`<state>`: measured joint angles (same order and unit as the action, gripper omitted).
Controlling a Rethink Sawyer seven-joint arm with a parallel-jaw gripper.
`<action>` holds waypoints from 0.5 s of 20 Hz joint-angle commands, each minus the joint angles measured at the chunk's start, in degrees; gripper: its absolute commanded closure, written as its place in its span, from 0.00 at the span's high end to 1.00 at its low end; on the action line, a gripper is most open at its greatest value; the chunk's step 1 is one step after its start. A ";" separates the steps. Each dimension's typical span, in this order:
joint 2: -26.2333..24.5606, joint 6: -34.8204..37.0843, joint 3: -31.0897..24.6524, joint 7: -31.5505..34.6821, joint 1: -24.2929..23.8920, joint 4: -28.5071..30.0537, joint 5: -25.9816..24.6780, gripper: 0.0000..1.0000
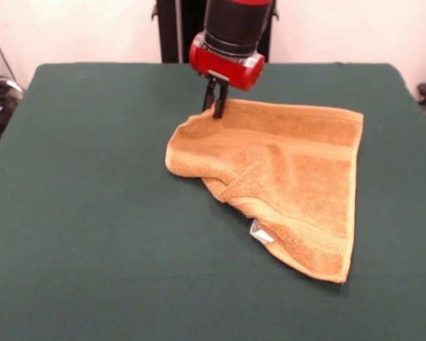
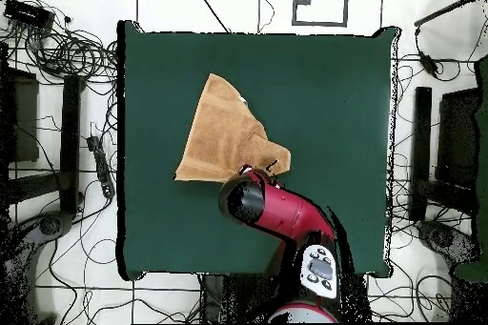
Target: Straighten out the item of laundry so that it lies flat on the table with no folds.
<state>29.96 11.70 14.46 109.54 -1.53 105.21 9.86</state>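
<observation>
The towel (image 1: 284,177) is lying near the middle of the green table (image 1: 92,234), one side folded over itself and a white tag (image 1: 260,231) poking out beneath the fold. The gripper (image 1: 216,106) is pressing its fingers together, pinching the towel's far edge, while the red arm (image 2: 281,209) is hiding that corner from overhead.

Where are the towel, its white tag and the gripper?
towel (image 1: 298,167), front view, middle of the flat single layer
white tag (image 1: 260,231), front view, at the near folded edge
gripper (image 1: 216,106), front view, fingers' tips at the towel's far edge

Dark green table (image 1: 92,234) carries a partly folded orange-yellow towel (image 1: 291,177) right of centre
</observation>
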 commanded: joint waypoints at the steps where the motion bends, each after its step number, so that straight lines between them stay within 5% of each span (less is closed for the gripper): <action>1: -2.18 2.02 -0.32 8.50 1.44 4.52 -1.68 0.00; 10: -2.01 3.37 0.24 7.73 1.43 4.32 -1.83 0.00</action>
<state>29.96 11.70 15.92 109.54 -1.33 105.63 9.85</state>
